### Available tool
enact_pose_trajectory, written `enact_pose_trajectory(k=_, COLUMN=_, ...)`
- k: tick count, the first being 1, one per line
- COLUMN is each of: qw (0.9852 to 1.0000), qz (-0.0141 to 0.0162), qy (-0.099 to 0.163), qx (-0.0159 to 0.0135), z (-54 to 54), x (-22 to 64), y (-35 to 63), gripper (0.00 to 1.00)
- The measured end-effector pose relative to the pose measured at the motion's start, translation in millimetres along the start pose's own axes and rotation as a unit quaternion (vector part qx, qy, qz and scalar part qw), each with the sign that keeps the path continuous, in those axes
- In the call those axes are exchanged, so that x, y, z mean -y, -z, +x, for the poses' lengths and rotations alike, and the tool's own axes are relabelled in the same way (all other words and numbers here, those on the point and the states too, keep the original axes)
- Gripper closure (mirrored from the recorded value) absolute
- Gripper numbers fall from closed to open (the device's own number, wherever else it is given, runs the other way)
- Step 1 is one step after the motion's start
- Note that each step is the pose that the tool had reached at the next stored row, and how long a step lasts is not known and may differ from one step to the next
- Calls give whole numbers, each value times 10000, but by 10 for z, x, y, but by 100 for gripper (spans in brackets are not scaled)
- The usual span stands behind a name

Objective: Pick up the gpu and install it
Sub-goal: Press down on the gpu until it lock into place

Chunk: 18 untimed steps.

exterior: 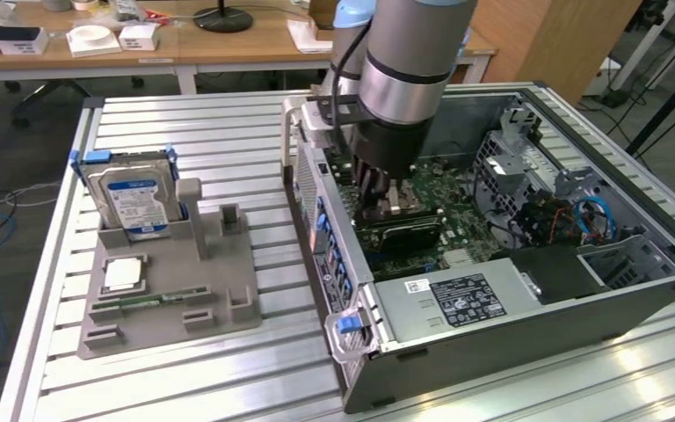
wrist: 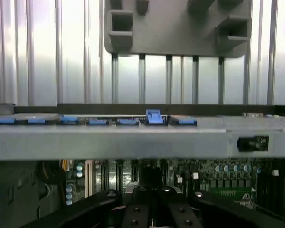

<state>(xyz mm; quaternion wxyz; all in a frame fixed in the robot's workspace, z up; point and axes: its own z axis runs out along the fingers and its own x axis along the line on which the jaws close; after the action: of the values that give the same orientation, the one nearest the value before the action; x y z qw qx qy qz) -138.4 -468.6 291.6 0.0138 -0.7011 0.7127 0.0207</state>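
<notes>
gpu, the thin dark card on green board (exterior: 406,236), lies inside the open grey computer case (exterior: 619,290) on the motherboard, directly under the hand (exterior: 375,209). hand closed. card's long axis runs along the case's length.

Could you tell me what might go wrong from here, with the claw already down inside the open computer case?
1. The claw is shut and low over the gpu on the motherboard; if the card sits crooked in its slot, pressing could strain the board.
2. The arm works close to the case's wall, so a sideways move might strike it.
3. Loose blue cables lie nearby inside the case and could snag.
</notes>
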Motion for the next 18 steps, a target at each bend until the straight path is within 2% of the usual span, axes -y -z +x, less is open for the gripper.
enact_pose_trajectory(k=6, qw=10000, qz=-11, qy=6, qx=21, z=-3, x=238, y=3, gripper=89)
enact_pose_trajectory(k=10, qw=10000, qz=-26, qy=9, qx=47, z=-6, x=387, y=4, gripper=89)
enact_pose_trajectory(k=11, qw=10000, qz=-33, qy=9, qx=62, z=-6, x=412, y=5, gripper=89)
enact_pose_trajectory(k=18, qw=10000, qz=-40, qy=9, qx=70, z=-5, x=417, y=4, gripper=89)
